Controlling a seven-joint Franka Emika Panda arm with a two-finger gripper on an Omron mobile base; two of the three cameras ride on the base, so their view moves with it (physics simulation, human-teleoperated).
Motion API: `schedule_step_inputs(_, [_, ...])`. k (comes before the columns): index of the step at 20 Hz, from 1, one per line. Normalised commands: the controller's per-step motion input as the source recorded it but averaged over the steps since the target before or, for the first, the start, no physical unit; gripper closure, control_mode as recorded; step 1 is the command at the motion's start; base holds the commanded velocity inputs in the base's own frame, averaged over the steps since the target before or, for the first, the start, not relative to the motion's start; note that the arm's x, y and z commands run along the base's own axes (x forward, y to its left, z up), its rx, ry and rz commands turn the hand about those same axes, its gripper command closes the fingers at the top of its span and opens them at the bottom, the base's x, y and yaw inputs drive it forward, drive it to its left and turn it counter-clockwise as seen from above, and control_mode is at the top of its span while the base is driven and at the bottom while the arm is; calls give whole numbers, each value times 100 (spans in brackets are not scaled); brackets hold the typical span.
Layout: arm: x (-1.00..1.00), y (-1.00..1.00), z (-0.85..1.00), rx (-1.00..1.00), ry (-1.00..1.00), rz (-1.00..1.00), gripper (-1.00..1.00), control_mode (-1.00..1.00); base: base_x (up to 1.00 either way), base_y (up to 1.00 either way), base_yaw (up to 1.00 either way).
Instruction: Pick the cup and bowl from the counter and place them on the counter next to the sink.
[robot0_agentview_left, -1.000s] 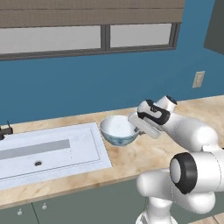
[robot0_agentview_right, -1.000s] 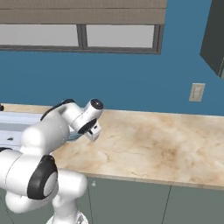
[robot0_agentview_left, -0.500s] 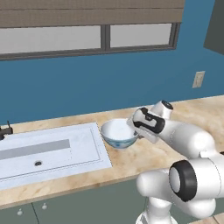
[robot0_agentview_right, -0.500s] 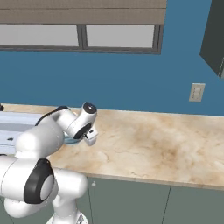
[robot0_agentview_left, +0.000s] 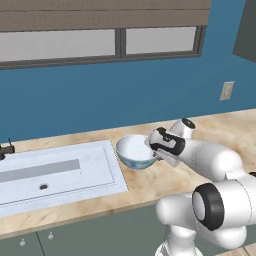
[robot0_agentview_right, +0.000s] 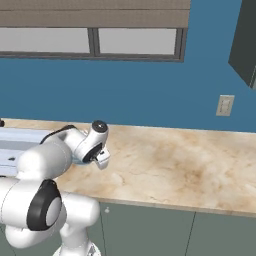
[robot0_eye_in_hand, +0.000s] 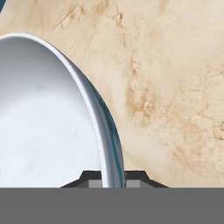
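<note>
This is a home kitchen, rendered rather than filmed. A beige marble-patterned bench (robot0_agentview_right: 170, 170) runs along a blue wall (robot0_agentview_right: 150, 95) over grey-green cabinets (robot0_agentview_right: 150, 230). A white sink (robot0_agentview_left: 55, 172) is set into the bench, with a window (robot0_agentview_left: 100, 42) and blind above it, a wall socket (robot0_agentview_right: 223, 105), and a bowl (robot0_agentview_left: 136, 152) beside the sink.

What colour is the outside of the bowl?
White with a blue pattern on the bowl outside, pale white inside; the left base view shows it best.
</note>
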Motion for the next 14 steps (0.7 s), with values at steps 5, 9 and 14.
schedule_step_inputs(5, [0, 0, -16, 0, 0, -4, 100, -100, 0, 0, 0])
schedule_step_inputs(9, [0, 0, 0, 0, 0, 0, -100, -100, 0, 0, 0])
schedule_step_inputs(14, [0, 0, 0, 0, 0, 0, -100, -100, 0, 0, 0])
